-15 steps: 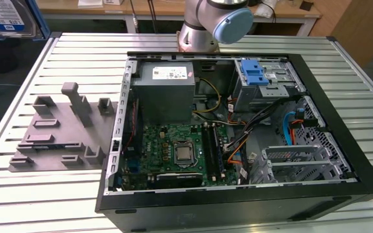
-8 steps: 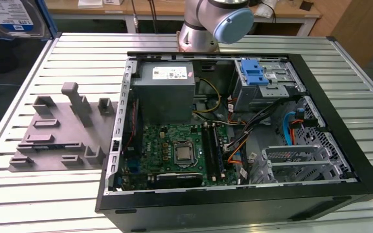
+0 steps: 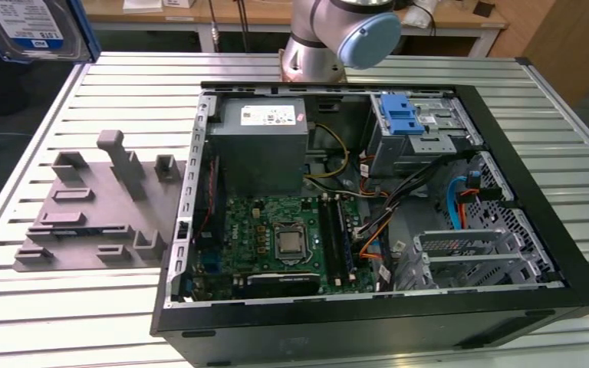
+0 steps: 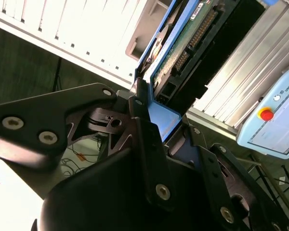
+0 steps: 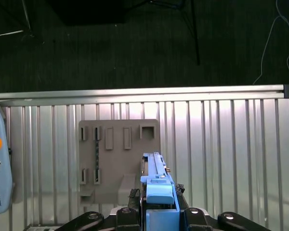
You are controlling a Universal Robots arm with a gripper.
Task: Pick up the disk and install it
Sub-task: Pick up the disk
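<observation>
The black metal end effector (image 5: 158,215) is clamped tight on the flat rectangular silver disk (image 5: 156,180) in its blue plastic bracket, with the fingers (image 4: 144,139) pressing on the bracket's two sides. In the exterior view the disk (image 3: 37,27) hangs in the air at the far corner on that view's left, well apart from the open black computer case (image 3: 540,230) lying on the ribbed aluminium counter (image 3: 28,307). In the first wrist view it sits edge-on above the grey moulded fixture plate (image 5: 118,154). The disk looks rigid, dense and fairly heavy for its size, smooth-faced and sensitive to shock. Its bare green circuit board (image 4: 183,48) and connector pins are best left untouched. The bracket's plastic edges seem the safe place to grip
</observation>
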